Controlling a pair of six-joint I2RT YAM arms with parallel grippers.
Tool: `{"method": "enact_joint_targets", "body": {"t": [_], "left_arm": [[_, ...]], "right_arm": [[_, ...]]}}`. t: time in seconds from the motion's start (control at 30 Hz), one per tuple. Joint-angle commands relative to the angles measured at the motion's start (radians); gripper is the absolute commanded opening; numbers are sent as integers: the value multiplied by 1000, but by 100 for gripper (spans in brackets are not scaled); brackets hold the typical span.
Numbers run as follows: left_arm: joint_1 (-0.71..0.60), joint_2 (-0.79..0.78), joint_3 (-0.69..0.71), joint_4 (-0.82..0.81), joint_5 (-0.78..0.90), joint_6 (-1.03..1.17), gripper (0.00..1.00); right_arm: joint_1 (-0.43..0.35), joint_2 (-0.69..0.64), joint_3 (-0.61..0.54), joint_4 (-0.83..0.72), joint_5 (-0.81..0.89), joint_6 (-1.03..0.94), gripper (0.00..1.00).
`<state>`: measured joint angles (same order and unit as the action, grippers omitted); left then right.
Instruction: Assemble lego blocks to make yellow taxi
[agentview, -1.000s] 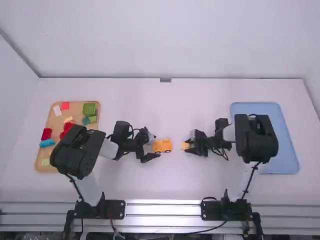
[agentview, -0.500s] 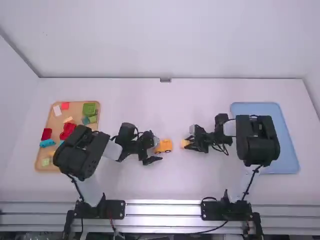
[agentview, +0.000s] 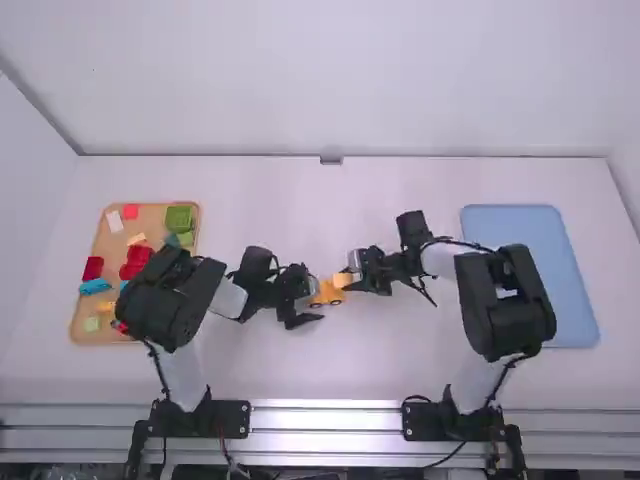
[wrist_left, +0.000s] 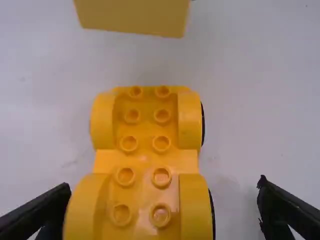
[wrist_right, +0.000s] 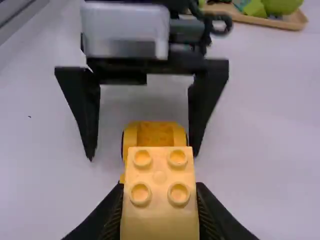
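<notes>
In the high view, my left gripper stands open at the left end of the yellow car base. My right gripper is shut on a yellow block by the base's right end. The left wrist view has the studded, wheeled car base between the spread fingers of the left gripper, with the block beyond its far end. In the right wrist view, the right gripper pinches the block, studs visible, partly covering the base.
A wooden tray with red, green, blue and other pieces lies at the left, partly under the left arm. At the right is a blue tray, partly behind the right arm.
The right arm has carried the yellow block left, up to the car base's end. Early on, the left gripper shifted slightly; since half a second ago it has hardly moved.
</notes>
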<state>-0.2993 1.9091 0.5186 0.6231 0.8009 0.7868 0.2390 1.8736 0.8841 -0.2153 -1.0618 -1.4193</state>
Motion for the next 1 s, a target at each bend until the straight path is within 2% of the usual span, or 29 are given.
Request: {"method": "enact_joint_targets", "body": {"t": [0.0,0.17,0.23,0.3,0.47,0.57,0.97], "left_arm": [[-8,48,35,4,76,15,95],[-7,77,59,9,83,15,89],[-11,77,58,10,93,24,78],[-14,77,54,10,100,55,62],[-14,77,49,12,100,71,58],[-15,77,48,-1,108,87,50],[-15,77,49,-34,108,87,48]], "right_arm": [[26,1,-29,31,4,63,28],[70,1,-76,185,81,261,28],[84,1,-93,216,103,272,28],[91,1,-101,235,113,272,28],[89,1,-106,235,148,328,29],[91,1,-105,193,152,289,29],[122,1,-99,159,229,278,29]]}}
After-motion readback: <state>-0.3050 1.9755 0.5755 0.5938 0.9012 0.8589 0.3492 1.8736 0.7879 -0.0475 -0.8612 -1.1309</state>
